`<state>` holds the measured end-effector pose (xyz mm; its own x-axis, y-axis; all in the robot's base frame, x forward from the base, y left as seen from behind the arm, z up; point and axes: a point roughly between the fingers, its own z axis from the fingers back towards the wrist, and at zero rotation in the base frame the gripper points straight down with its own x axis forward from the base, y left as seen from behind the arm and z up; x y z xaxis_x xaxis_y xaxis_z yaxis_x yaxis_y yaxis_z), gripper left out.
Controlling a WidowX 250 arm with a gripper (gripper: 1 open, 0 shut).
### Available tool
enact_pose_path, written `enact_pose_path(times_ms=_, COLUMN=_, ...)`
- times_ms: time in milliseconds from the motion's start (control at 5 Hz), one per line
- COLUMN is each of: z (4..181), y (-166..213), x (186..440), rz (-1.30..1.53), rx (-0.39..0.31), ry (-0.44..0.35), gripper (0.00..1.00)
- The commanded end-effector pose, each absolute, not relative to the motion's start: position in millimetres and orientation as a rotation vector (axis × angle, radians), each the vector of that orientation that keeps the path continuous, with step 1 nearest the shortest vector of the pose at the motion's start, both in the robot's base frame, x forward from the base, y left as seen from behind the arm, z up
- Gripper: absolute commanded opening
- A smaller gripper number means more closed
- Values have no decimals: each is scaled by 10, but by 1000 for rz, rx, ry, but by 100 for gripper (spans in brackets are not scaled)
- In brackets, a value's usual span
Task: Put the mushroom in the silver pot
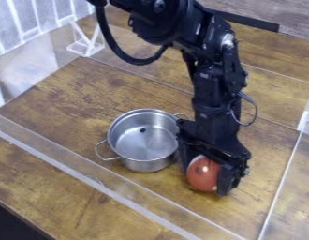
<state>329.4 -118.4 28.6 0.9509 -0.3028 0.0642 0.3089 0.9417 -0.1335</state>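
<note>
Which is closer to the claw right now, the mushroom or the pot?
The mushroom. Its reddish-brown cap sits right between the open claw fingers on the table, while the silver pot stands just to the left in the picture, empty.

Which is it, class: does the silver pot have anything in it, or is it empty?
Empty. The silver pot shows only its bare shiny floor; the mushroom sits outside it on the table, between the open gripper fingers.
</note>
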Motion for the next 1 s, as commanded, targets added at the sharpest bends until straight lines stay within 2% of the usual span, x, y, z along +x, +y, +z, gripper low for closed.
enact_pose_path(times_ms=0, z=357, y=-1184, x=3331, rz=-314, rx=-160, ry=-72, gripper=100)
enact_pose_path(times_ms=800, z=328, y=-1259, x=3297, rz=-340, rx=-200, ry=-47, gripper=100)
